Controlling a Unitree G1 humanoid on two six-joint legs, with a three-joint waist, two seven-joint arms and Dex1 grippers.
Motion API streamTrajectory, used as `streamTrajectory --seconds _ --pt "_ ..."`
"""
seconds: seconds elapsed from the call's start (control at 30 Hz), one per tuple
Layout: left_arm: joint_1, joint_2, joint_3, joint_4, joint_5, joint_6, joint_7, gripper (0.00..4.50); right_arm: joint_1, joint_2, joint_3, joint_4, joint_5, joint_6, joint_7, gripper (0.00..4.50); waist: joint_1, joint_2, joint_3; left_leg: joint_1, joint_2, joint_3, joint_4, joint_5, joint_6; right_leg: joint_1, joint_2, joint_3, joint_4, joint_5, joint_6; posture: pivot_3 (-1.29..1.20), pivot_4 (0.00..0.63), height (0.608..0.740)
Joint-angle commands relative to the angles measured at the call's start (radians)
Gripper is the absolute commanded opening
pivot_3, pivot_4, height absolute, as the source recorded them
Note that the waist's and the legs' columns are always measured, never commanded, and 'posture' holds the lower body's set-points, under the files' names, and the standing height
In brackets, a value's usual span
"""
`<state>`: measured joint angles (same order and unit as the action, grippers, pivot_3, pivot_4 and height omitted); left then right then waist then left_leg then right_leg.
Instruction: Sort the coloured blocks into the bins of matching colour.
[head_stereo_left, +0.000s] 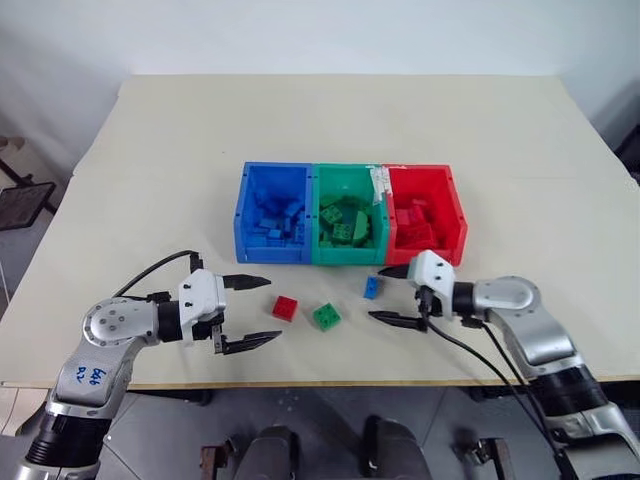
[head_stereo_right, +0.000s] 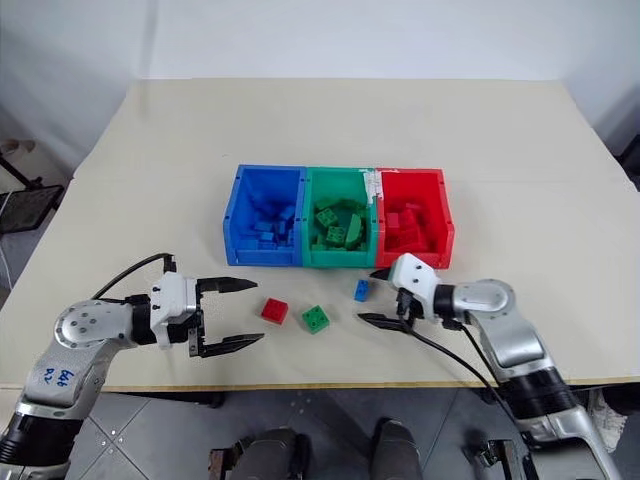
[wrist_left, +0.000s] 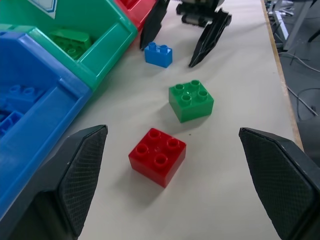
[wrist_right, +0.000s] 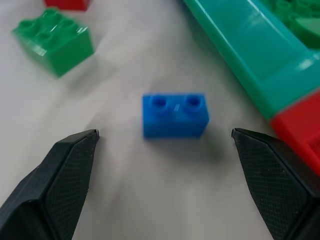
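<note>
Your row of three joined plastic bins (head_stereo_left: 240, 222), blue, green, red, sits far of three loose bricks. Your right gripper (head_stereo_left: 392, 294) is wide open around the small blue studded brick (head_stereo_left: 371, 287); close gently, keeping it centred. Left gripper (head_stereo_left: 252, 312) is open, empty.

1. Surface (head_stereo_left: 330, 130): pale beige, matte, rectangular, spanning most of the head views.
2. White wall (head_stereo_left: 300, 30) behind the far edge of the surface.
3. Grey floor (head_stereo_left: 170, 420) below the near edge of the surface.
4. Dark piece of furniture or stand (head_stereo_left: 22, 200) on the floor off the left side of the surface, cut by the frame edge; kind unclear.
5. Cables (wrist_left: 300, 55) on the floor past the surface edge, seen from the left wrist.
</note>
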<state>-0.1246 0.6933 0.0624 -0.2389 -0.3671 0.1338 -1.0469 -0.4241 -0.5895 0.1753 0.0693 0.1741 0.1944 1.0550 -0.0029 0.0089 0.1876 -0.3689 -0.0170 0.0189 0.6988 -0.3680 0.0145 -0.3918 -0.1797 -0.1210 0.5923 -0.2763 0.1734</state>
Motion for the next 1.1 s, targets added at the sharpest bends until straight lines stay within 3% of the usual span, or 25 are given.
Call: streamTrajectory --seconds 0.03,0.33,0.37,0.53,0.67,0.83,1.03,1.07,1.1 --pt "0.013 0.001 0.018 -0.054 -0.02 0.004 0.019 4.5 -0.044 0.036 0.023 0.045 -0.03 -0.023 -0.023 4.46 -0.002 0.0 0.0 0.0 0.0 0.0 0.0 0.0 0.0 0.0 0.0 0.0 0.001 0.0 0.0 0.0 0.15 0.74" --pt "0.028 0.006 0.029 -0.068 -0.022 0.01 0.031 4.5 -0.061 0.041 0.027 0.038 -0.023 -0.017 0.004 1.54 0.002 0.0 0.0 0.0 0.0 0.0 0.0 0.0 0.0 0.0 0.0 0.0 0.001 0.0 0.0 0.0 0.15 0.74" --pt "0.029 0.006 0.031 -0.069 -0.022 0.011 0.034 4.5 -0.06 0.038 0.028 0.033 -0.022 -0.016 0.006 1.48 0.001 0.0 0.0 0.0 0.0 0.0 0.0 0.0 0.0 0.0 0.0 0.0 0.001 0.0 0.0 0.0 0.15 0.74" --pt "0.067 -0.003 0.075 -0.088 -0.032 0.019 0.076 4.5 -0.14 0.111 -0.027 -0.118 0.131 0.181 -0.032 1.48 -0.004 0.0 0.0 0.0 0.0 0.0 0.0 0.0 0.0 0.0 0.0 0.0 0.001 0.0 0.0 0.0 0.15 0.74" --pt "0.107 -0.009 0.138 -0.087 -0.048 0.03 0.115 4.5 -0.287 0.207 -0.009 -0.107 0.154 0.254 -0.079 1.48 -0.025 0.001 0.0 0.001 0.002 -0.003 0.0 0.0 -0.001 -0.002 0.001 0.001 0.002 0.0 0.0 0.0 0.15 0.74" --pt "0.206 -0.005 0.215 -0.087 -0.046 0.019 0.139 4.5 -0.535 0.378 0.044 0.18 0.048 0.145 -0.178 1.48 -0.033 0.001 0.0 0.001 0.001 -0.008 -0.002 -0.001 -0.002 -0.003 0.001 0.0 0.003 0.0 0.0 0.0 0.15 0.74" --pt "0.273 -0.014 0.253 -0.103 -0.044 0.008 0.166 4.5 -0.732 0.511 0.043 0.546 -0.031 -0.06 -0.213 1.48 -0.036 0.002 0.0 0.0 0.0 -0.009 -0.002 -0.001 -0.002 -0.002 0.001 -0.001 0.006 0.0 0.0 0.0 0.15 0.74" --pt "0.275 -0.016 0.252 -0.107 -0.043 0.007 0.171 4.5 -0.745 0.52 0.038 0.577 -0.032 -0.08 -0.204 2.21 -0.036 0.002 0.0 0.0 0.0 -0.009 -0.002 -0.001 -0.002 -0.002 0.001 -0.001 0.006 0.0 0.0 0.0 0.15 0.74" --pt "0.279 -0.018 0.25 -0.113 -0.043 0.008 0.177 4.5 -0.755 0.526 0.036 0.6 -0.035 -0.098 -0.195 2.51 -0.036 0.002 0.0 0.0 0.0 -0.009 -0.002 -0.001 -0.002 -0.002 0.001 -0.001 0.006 0.0 0.0 0.0 0.15 0.74"
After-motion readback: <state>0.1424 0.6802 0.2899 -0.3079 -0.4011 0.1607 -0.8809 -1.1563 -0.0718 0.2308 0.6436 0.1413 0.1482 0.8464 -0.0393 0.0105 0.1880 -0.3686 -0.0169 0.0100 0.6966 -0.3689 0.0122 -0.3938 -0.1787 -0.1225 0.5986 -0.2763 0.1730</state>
